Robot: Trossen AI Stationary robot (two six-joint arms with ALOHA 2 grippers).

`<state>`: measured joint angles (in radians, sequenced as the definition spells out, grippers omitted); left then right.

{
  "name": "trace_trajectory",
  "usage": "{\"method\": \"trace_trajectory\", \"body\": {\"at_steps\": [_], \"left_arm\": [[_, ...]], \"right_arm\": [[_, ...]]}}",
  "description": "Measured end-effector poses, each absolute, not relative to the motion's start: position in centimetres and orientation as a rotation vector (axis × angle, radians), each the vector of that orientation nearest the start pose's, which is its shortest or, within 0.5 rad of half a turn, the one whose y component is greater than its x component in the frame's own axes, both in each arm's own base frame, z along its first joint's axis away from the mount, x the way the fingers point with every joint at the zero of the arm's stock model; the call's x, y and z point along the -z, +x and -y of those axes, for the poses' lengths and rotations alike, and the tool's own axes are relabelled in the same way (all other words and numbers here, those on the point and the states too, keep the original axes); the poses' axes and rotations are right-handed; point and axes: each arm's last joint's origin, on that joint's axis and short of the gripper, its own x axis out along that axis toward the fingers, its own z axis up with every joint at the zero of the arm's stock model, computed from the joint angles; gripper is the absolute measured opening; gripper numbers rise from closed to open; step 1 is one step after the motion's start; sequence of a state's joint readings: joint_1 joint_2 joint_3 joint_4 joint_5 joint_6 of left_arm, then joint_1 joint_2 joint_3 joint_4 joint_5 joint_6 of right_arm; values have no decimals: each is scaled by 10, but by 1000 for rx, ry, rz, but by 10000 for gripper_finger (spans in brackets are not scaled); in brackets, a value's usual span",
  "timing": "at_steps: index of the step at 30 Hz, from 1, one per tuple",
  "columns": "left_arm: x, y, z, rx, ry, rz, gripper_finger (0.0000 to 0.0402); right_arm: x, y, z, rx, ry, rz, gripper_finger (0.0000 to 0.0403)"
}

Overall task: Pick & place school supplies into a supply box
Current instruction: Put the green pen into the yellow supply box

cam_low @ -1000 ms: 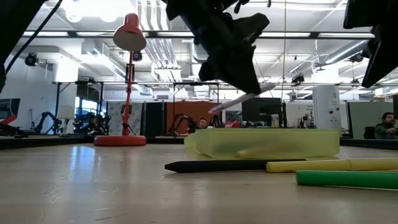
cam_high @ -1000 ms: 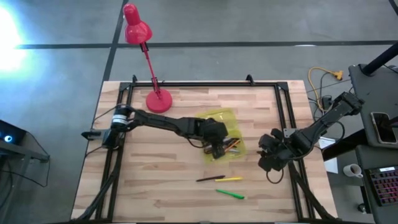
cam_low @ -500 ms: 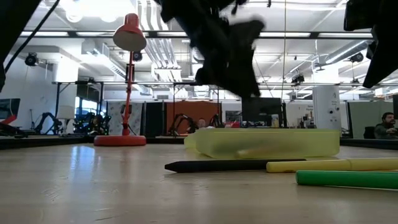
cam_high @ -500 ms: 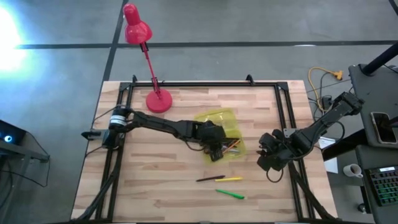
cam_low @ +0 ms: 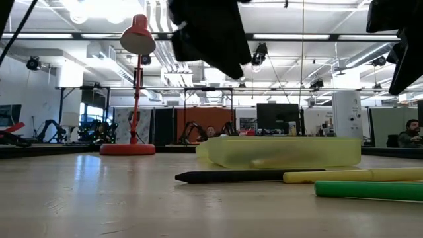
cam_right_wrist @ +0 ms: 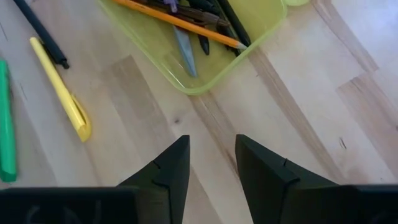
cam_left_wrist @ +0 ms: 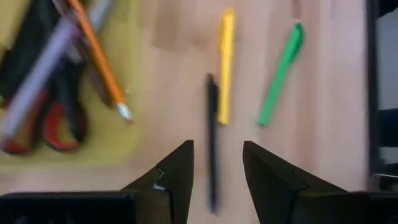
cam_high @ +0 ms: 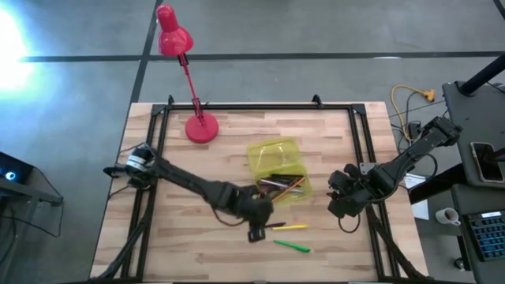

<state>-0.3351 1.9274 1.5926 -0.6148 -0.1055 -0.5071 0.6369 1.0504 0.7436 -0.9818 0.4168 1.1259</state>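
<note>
The yellow-green supply box (cam_high: 276,170) stands mid-table and holds red-handled scissors (cam_left_wrist: 56,124), an orange pencil (cam_left_wrist: 99,56), a pale purple marker (cam_left_wrist: 37,81) and dark pens. On the wood, on the near side of the box, lie a black pen (cam_high: 267,226), a yellow pen (cam_high: 292,227) and a green pen (cam_high: 292,246). My left gripper (cam_left_wrist: 217,155) is open and hovers over the black pen (cam_left_wrist: 212,124), with one finger on either side and clear of the table in the low view (cam_low: 208,33). My right gripper (cam_right_wrist: 212,152) is open and waits to the right of the box (cam_high: 341,207).
A red desk lamp (cam_high: 189,79) stands at the table's far left part, its base on the wood. A black metal frame (cam_high: 359,134) runs along the table's edges. Bare wood (cam_high: 197,244) lies to the left of the loose pens.
My left gripper has moved from above the box toward the table's near edge and now hangs over the black pen. The pale marker that stuck out of its fingers a second ago no longer shows under it. The right arm has kept still.
</note>
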Motion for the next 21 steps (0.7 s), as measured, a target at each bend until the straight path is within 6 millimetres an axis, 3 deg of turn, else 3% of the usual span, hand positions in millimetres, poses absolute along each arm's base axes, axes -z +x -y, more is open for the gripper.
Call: {"method": "trace_trajectory", "body": {"at_steps": [6, 12, 21], "left_arm": [[-248, 384, 168, -65, -359, -948, 122], [-246, 374, 187, -147, -449, -926, 122], [-252, 365, 216, -213, -775, -879, 122]], "right_arm": [[-221, 140, -89, 426, 335, -1043, 118], [-221, 140, -89, 415, 319, -1050, 118], [-220, 139, -90, 375, 310, -1090, 118]]}}
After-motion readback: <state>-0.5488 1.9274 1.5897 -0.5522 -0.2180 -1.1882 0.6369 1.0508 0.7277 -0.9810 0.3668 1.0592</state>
